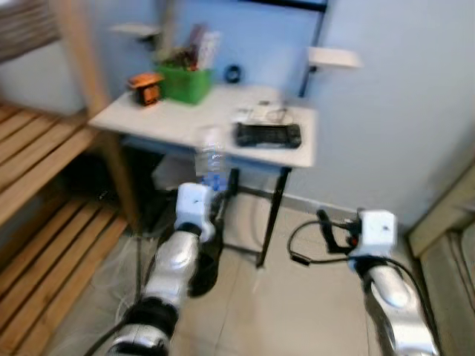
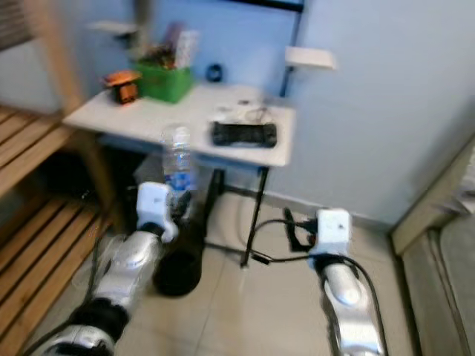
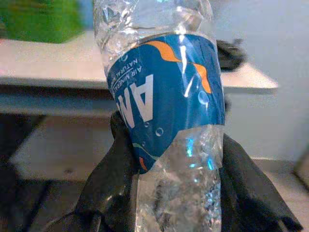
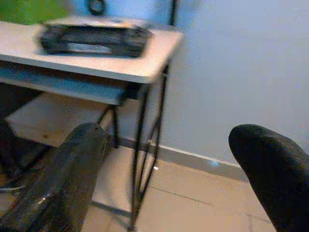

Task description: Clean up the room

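A clear plastic water bottle [image 1: 212,162] with a blue label [image 3: 169,96] stands upright in my left gripper [image 1: 215,194], which is shut on its lower half just in front of the white table's [image 1: 171,119] near edge. Both black fingers [image 3: 113,179] wrap the crinkled bottle. My right gripper [image 1: 326,226] is open and holds nothing, high above the tiled floor to the right of the table. Its two fingertips [image 4: 77,159] stand far apart.
On the table sit a green box [image 1: 184,80] of items, an orange object [image 1: 145,87], a black device [image 1: 269,135] and some papers. A wooden slatted bench [image 1: 44,193] runs along the left. A dark round object [image 2: 178,273] stands on the floor under the table.
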{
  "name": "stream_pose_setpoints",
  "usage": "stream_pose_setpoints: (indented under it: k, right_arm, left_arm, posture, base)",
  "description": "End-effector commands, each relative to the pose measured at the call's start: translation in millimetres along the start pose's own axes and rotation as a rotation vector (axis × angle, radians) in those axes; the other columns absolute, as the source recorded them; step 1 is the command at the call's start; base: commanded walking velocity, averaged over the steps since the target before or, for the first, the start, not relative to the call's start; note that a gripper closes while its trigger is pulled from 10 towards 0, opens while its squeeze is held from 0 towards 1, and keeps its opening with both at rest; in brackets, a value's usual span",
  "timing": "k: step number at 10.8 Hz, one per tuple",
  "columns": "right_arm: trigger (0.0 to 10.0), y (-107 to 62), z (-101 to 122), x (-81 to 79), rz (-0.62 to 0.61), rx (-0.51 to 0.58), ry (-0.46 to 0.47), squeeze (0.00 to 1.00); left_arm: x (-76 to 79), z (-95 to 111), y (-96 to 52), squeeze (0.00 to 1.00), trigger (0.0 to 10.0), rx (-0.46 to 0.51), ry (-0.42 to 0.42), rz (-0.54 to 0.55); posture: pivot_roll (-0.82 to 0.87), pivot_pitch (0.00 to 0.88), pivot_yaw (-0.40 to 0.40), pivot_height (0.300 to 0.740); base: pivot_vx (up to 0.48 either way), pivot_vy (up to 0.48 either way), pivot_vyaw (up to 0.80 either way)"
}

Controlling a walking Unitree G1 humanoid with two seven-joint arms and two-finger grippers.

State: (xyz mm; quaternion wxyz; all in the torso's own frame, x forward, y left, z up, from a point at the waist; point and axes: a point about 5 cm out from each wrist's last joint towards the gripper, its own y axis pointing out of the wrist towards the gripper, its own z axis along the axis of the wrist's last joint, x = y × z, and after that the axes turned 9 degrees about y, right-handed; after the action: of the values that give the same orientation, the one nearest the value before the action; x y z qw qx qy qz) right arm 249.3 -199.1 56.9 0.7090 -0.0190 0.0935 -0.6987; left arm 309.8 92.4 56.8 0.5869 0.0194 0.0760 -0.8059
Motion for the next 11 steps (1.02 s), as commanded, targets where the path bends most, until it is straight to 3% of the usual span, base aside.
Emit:
stream_pose_setpoints:
  k: [1,4,6,7,9,11]
  right_arm:
    - [10.0,3.6,6,-2.8,0.006,0.032,0.004,0.00]
    - [10.0,1.6,1,-4.6,0.004,0.026,0.013,0.00]
    - [10.0,-2.0,-4,-6.0,0.024,0.009,0.013,0.00]
    - [10.0,-8.9,-6,-2.4,0.061,-0.009,0.004,0.00]
    - [10.0,-23.9,-8,11.4,0.099,-0.040,-0.015,0.00]
    - [10.0,-27.5,-5,19.0,0.112,-0.050,-0.028,0.00]
  left_arm:
    - [-1.6,6,3.7,0.00,10.0,0.015,0.028,-0.025]
    - [-1.2,5,2.5,0.00,10.0,0.007,0.051,-0.048]
    - [-1.8,-2,-1.4,0.00,10.0,-0.027,0.085,-0.038]
    - [1.7,-10,-6.8,0.00,10.0,-0.065,0.084,-0.046]
    - [25.3,-29,-25.5,0.00,10.0,-0.135,0.124,-0.108]
    - [28.5,-38,-35.2,0.00,10.0,-0.180,0.156,-0.123]
  posture:
    - [-0.11,0.000,-0.036,0.740]
    - [-0.09,0.000,-0.032,0.740]
    - [-0.08,0.000,-0.043,0.740]
    - [-0.08,0.000,-0.056,0.740]
    - [-0.08,0.000,-0.080,0.740]
    - [-0.08,0.000,-0.098,0.740]
  base:
    - [0.480,0.000,0.00]
    - [0.455,0.000,0.00]
    - [0.000,0.000,0.00]
    - [0.000,0.000,0.00]
    - [0.000,0.000,0.00]
    - [0.000,0.000,0.00]
